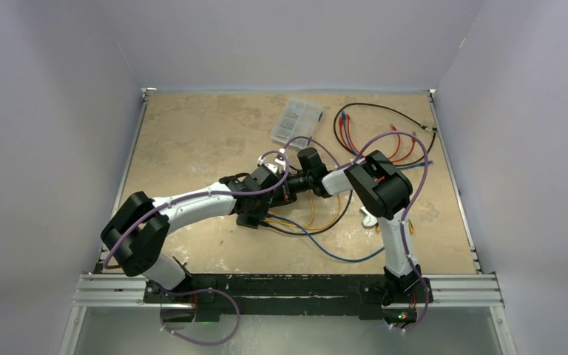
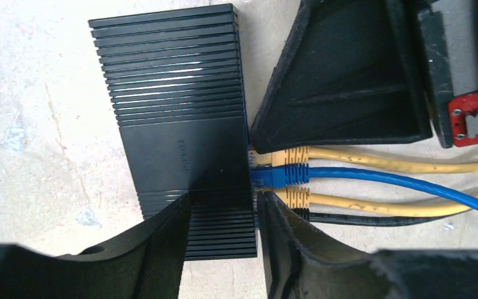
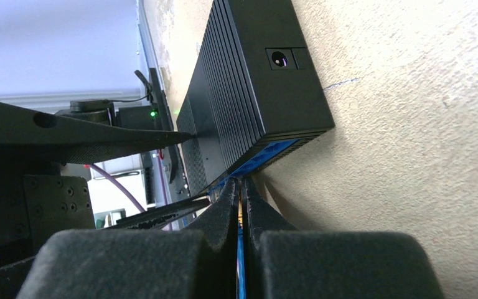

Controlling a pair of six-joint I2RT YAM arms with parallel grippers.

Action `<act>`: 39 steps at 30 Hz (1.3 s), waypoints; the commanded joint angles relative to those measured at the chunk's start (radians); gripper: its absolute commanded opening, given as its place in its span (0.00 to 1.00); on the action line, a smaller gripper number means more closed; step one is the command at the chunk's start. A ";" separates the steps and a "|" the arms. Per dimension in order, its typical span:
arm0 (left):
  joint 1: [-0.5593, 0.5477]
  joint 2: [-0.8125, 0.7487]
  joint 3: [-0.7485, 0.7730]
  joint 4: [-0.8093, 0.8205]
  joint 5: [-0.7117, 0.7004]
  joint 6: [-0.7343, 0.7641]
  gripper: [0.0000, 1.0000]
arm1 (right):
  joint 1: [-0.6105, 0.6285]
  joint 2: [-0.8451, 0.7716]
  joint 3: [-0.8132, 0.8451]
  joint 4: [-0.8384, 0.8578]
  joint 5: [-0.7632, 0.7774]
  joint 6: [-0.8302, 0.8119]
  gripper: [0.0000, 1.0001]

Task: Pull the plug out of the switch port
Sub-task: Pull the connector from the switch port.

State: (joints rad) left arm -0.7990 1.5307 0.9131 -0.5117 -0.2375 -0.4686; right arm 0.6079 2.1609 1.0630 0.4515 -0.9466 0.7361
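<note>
The black ribbed switch [image 2: 180, 106] lies flat on the table. Plugged into its right side are a yellow plug [image 2: 292, 154], a blue plug [image 2: 280, 175], a second yellow plug [image 2: 295, 198] and a black cable [image 2: 361, 219]. My left gripper [image 2: 224, 198] stands open over the switch's near end, with one fingertip [image 2: 183, 205] on the ribbed top and the other by the port edge. My right gripper [image 3: 241, 182] is shut, its tips [image 2: 256, 143] at the top yellow plug beside the ports. Thin strips of yellow and blue show in its slit, and I cannot tell whether anything is pinched.
A clear compartment case [image 1: 296, 120] lies at the back. Loose red, blue and black wires [image 1: 384, 137] sprawl at the back right. The switch's blue cable trails toward the front right; the yellow and black ones curve back under the right arm. Both grippers meet mid-table [image 1: 277, 194]. Walls enclose the table.
</note>
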 commanded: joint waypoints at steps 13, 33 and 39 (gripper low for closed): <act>-0.016 0.115 0.044 -0.105 -0.222 -0.052 0.33 | 0.008 -0.012 0.028 -0.188 0.086 -0.137 0.00; -0.017 0.160 0.056 -0.111 -0.220 -0.075 0.24 | -0.036 -0.134 -0.035 -0.281 0.110 -0.213 0.00; -0.016 0.119 0.048 -0.082 -0.175 -0.060 0.28 | -0.064 -0.158 -0.009 -0.289 0.128 -0.208 0.00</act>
State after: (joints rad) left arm -0.8371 1.6405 0.9966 -0.5785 -0.4500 -0.5308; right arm 0.5652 2.0556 1.0374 0.1917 -0.8577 0.5560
